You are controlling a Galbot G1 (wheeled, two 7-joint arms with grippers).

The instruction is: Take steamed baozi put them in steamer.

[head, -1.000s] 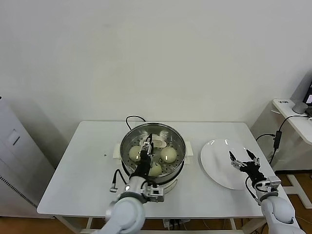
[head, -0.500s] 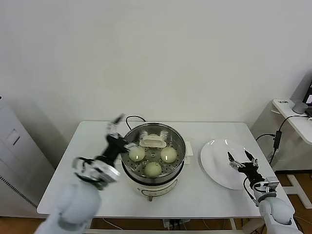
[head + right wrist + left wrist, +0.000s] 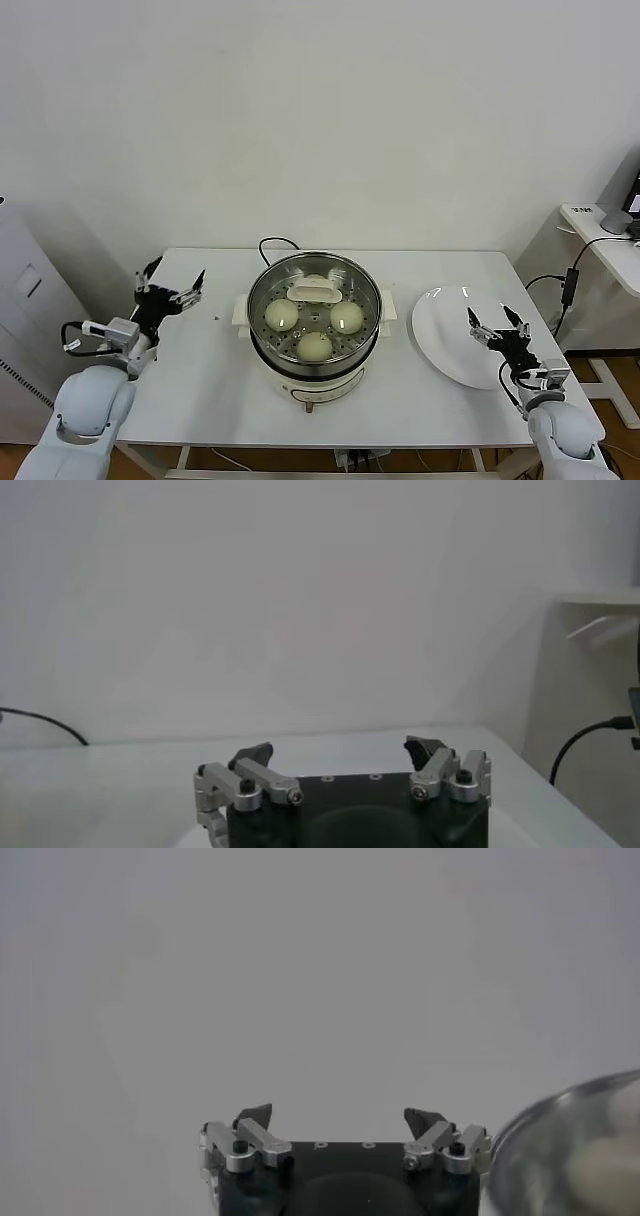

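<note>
**Steamer loaded, both grippers empty**

We see the steamer [image 3: 314,322] standing upright near the centre of the white table [image 3: 200,370], its round mouth facing straight up. Being circular, the pot has no long axis in plan; its axis runs vertically. Its black cord [image 3: 272,243] loops off the rim at about 11 o'clock.

On the perforated tray we count three fully visible baozi, dome side up: one [image 3: 282,315] at 9 o'clock, one [image 3: 346,317] at 3 o'clock, and one [image 3: 315,346] at 6 o'clock. A fourth baozi [image 3: 315,281] sits at 12 o'clock, partly covered by a white oblong handle piece [image 3: 311,292] whose long axis runs from 9 to 3 o'clock. The buns are round, so we can assign them no heading.

The left gripper [image 3: 166,292] hovers at 9 o'clock from the steamer, well apart from it, over the table's left edge. Its fingers are spread wide and hold nothing; the left wrist view [image 3: 340,1119] confirms the gap and catches the steamer rim [image 3: 560,1138] to one side.

The right gripper [image 3: 499,327] hovers at 3 o'clock from the steamer, over the white plate [image 3: 450,330]. Its fingers are likewise spread wide with nothing between them, as the right wrist view [image 3: 340,751] shows.
</note>
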